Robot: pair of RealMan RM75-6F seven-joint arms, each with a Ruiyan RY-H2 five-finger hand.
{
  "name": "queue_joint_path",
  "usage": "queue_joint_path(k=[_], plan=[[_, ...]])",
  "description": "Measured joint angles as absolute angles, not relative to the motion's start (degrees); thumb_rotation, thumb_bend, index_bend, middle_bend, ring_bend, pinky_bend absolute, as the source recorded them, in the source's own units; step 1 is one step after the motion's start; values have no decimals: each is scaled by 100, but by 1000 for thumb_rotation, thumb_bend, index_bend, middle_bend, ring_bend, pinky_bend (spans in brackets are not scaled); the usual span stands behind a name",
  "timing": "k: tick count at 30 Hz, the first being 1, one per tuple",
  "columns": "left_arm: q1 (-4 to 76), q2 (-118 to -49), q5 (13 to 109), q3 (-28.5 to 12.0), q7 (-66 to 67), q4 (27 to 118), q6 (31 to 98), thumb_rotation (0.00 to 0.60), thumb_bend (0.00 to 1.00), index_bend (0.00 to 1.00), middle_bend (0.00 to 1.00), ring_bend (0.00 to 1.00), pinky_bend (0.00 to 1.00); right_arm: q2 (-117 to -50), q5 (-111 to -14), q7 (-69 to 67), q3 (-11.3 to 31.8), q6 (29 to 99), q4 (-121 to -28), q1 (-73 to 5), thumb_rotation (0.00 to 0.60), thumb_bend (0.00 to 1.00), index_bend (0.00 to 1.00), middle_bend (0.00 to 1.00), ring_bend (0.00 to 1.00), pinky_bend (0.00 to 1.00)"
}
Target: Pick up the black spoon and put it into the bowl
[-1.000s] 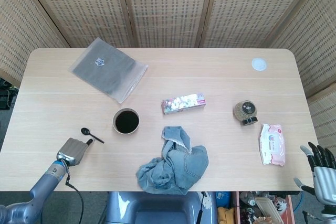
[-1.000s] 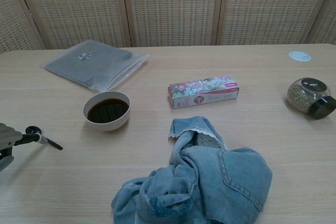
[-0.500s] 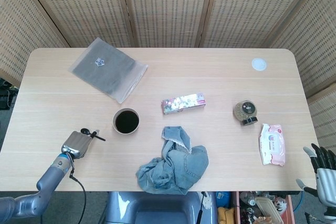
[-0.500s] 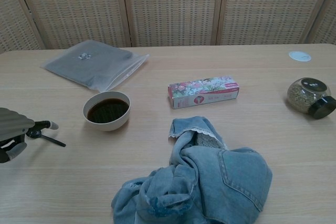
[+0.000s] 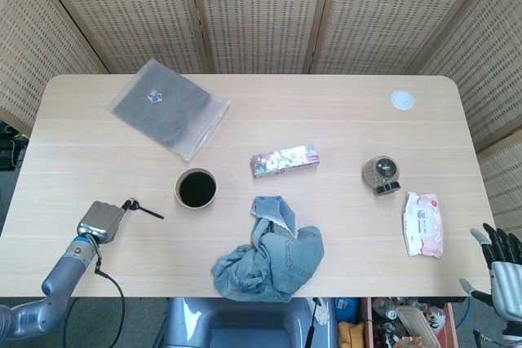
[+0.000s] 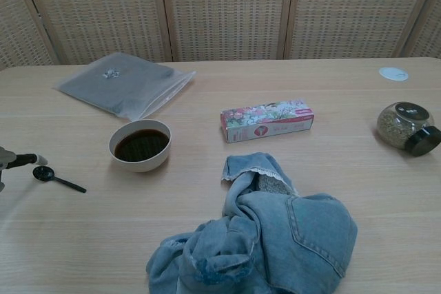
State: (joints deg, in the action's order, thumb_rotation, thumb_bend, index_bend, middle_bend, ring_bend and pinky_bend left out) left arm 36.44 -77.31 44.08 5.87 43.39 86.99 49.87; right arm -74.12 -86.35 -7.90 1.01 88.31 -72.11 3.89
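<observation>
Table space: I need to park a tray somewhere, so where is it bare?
Bare: the far strip between plastic bag and white lid, and the near-left corner beside the jeans. Crowded: the middle row, bowl, box and jar.

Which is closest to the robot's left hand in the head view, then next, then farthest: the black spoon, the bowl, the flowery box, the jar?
1. Black spoon, right beside the left hand.
2. Bowl, a bit further right.
3. Flowery box, mid-table.
4. Jar, far right.

The left robot hand reaches forward low at the near left, back upward, one fingertip stretched out. The right robot hand hangs at the lower right, fingers spread, holding nothing.
</observation>
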Motion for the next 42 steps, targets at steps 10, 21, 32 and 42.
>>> queue_joint_path(k=[10,21,32,42], plan=[[3648,-7802,4313,720,4224,8489,4860,600,701,41,827,750,651,-7395,-8638,-729,106,8820,-7265,380,600,212,171,143,0,0],[3671,-7777,4351,806,4188,8613,4895,600,701,41,826,751,651,-7390,-8627,-737,108,8822,-7263,393,600,213,171,143,0,0],[3726,-7627,4549,908,4125,9062,4897,600,701,27,827,751,651,-7390,-8643,-778,105,8849,-7232,409,600,213,171,143,0,0],[3742,-7692,4640,808,4065,8968,5115,600,701,16,827,750,651,-7383,-8627,-791,107,8887,-7228,447,600,213,171,143,0,0]])
